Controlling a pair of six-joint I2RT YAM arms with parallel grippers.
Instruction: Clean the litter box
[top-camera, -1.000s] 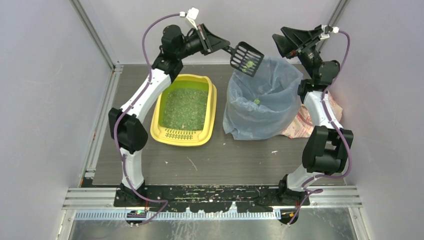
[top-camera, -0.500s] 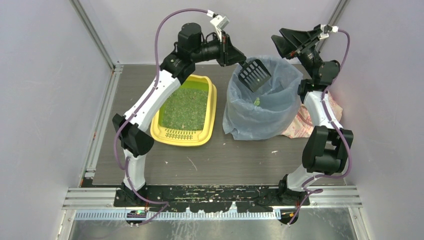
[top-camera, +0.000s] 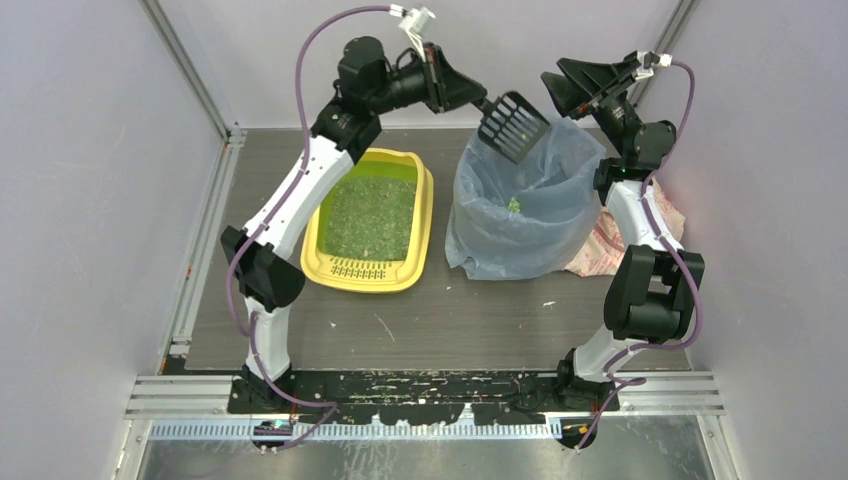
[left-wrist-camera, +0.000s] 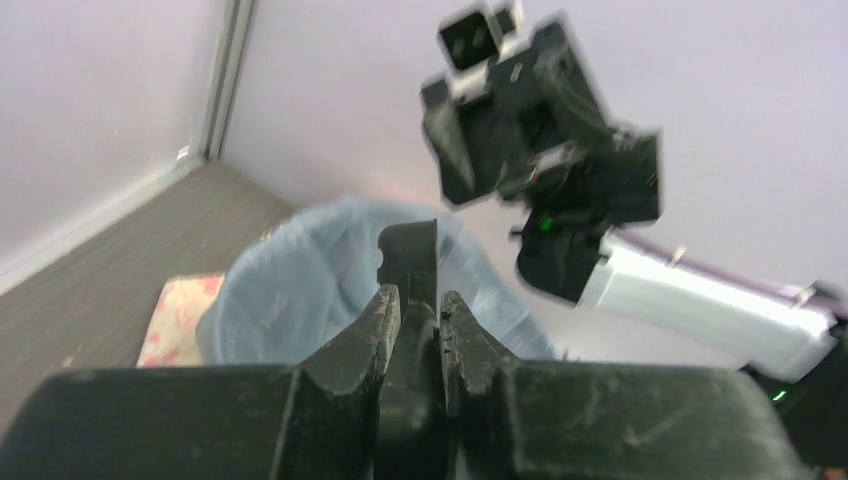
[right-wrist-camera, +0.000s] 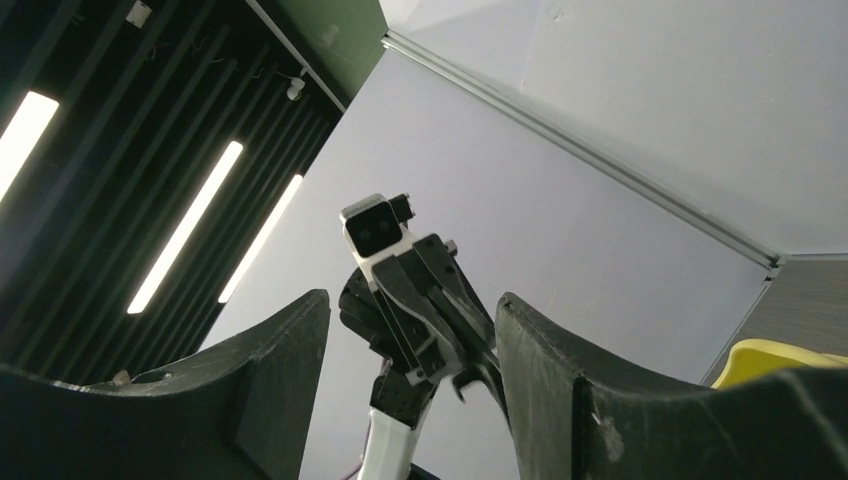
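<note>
While the litter box (top-camera: 368, 272) sits on the left of the surface (top-camera: 450, 330), green litter (top-camera: 372, 212) spread inside, the black scoop (top-camera: 513, 125) clenched in the left gripper (left-wrist-camera: 420, 300) hangs tilted over the blue-bagged bin (top-camera: 540, 225) and looks bare, so it would do well to pause there until loose grains fall, then travel low to the box. The right gripper (top-camera: 555, 85) is raised behind the bin, fingers spread, holding nothing. The dark wood-grain surface carries a few crumbs (top-camera: 545, 304) and a patterned sheet (top-camera: 610, 250) beside the bin, within plain pale walls (top-camera: 100, 200).
</note>
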